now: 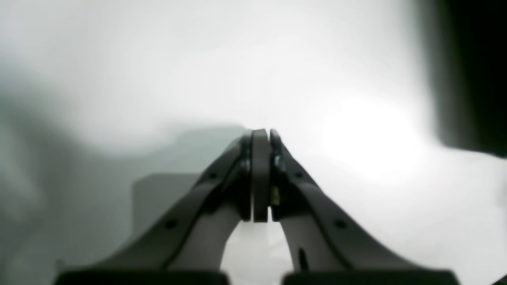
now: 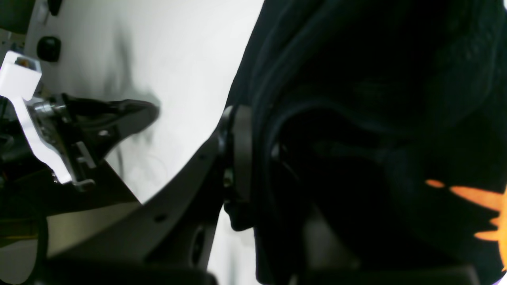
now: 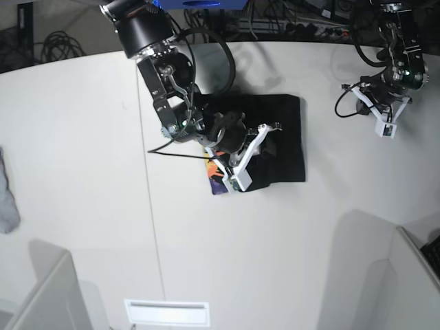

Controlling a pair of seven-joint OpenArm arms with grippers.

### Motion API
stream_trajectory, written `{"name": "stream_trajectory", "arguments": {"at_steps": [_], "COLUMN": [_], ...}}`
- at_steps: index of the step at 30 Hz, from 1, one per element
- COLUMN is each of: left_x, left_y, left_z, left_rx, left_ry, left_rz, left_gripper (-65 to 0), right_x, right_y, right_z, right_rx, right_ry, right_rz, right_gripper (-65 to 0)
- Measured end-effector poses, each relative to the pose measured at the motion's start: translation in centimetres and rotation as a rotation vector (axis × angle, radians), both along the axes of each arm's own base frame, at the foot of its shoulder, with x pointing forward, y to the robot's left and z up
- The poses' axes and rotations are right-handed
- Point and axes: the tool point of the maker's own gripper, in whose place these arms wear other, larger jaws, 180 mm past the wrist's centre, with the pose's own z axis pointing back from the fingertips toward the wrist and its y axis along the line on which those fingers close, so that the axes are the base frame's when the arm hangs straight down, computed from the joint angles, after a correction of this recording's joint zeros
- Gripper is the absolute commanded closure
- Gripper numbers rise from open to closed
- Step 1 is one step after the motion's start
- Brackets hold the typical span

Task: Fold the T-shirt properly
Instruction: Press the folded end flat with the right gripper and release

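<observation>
White table (image 3: 275,247) carrying the black T-shirt (image 3: 282,137), folded near its middle.
Right gripper (image 2: 253,158) pinches the T-shirt's edge; left gripper (image 1: 261,136) hangs closed and empty, well apart.

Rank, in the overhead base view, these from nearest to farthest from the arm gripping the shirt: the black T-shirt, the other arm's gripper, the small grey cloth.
Measured from the right gripper:
1. The black cloth T-shirt, clamped in it, mid-table.
2. The left gripper, shut, over bare white table at the view's upper right.
3. The small grey cloth, at the far left edge.
</observation>
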Motion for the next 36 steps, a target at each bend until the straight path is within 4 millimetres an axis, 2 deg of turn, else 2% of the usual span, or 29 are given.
{"name": "stream_trajectory", "arguments": {"at_steps": [13, 17, 19, 22, 27, 31, 36], "left_x": [0.1, 0.0, 0.1, 0.1, 0.1, 0.1, 0.2], "left_y": [-0.1, -0.1, -0.1, -0.1, -0.1, 0.1, 0.1], "left_z": [0.1, 0.1, 0.1, 0.1, 0.1, 0.2, 0.2], "left_rx": [-0.011, -0.010, -0.010, -0.009, -0.009, -0.005, -0.005], "left_ry": [-0.006, -0.006, -0.006, -0.006, -0.008, -0.007, -0.008], "left_rz": [0.003, 0.003, 0.002, 0.002, 0.002, 0.000, 0.000], "left_gripper": [0.0, 0.0, 0.0, 0.0, 0.0, 0.0, 0.0], "right_x": [0.0, 0.0, 0.0, -0.3, -2.8, -3.3, -4.5], "right_y": [0.0, 0.1, 0.1, 0.5, 4.2, 6.1, 9.1], "right_z": [0.0, 0.1, 0.1, 0.1, 1.1, 2.3, 2.8], "right_rx": [0.001, 0.006, 0.006, -0.002, -0.002, 0.003, -0.023], "right_ry": [0.000, 0.003, 0.002, -0.007, -0.040, -0.115, -0.178], "right_rz": [0.000, 0.001, 0.001, 0.016, 0.163, 0.229, 0.352], "right_gripper": [-1.1, -33.9, -42.3, -42.5, -41.7, -38.9, -39.0]}}
